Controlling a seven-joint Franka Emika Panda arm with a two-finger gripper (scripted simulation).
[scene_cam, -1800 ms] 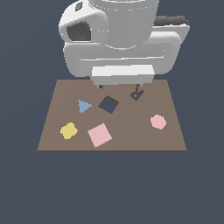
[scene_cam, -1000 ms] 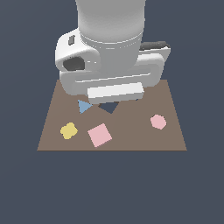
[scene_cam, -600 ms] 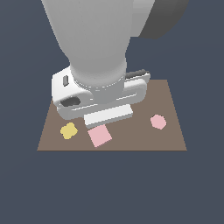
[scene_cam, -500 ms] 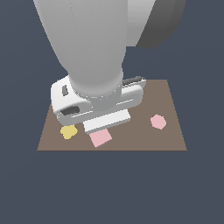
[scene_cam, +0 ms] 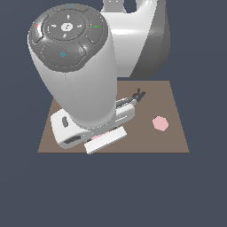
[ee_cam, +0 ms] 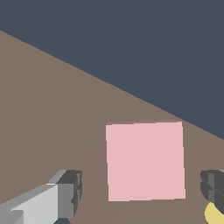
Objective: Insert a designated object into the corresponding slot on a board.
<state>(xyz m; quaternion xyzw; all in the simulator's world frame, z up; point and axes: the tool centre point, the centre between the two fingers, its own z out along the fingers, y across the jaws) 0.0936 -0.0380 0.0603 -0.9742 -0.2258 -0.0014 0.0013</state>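
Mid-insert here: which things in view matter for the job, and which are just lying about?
Job:
pink square block
brown board
gripper, open astride the block
Slot: hidden behind the arm

Lying about:
pink hexagon
yellow piece
small dark mark

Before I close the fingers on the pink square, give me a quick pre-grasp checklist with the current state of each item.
1. Fingers open, one on each side of the pink square block: ok.
2. Block lying flat on the brown board: ok.
3. Finger tips low enough to grip the block's edges: cannot tell.
4. Yellow piece clear of the far finger: not ok, it sits right beside that finger.
5. Square slot free: cannot tell, the arm hides it in the exterior view.
6. Pink hexagon out of the way: ok.
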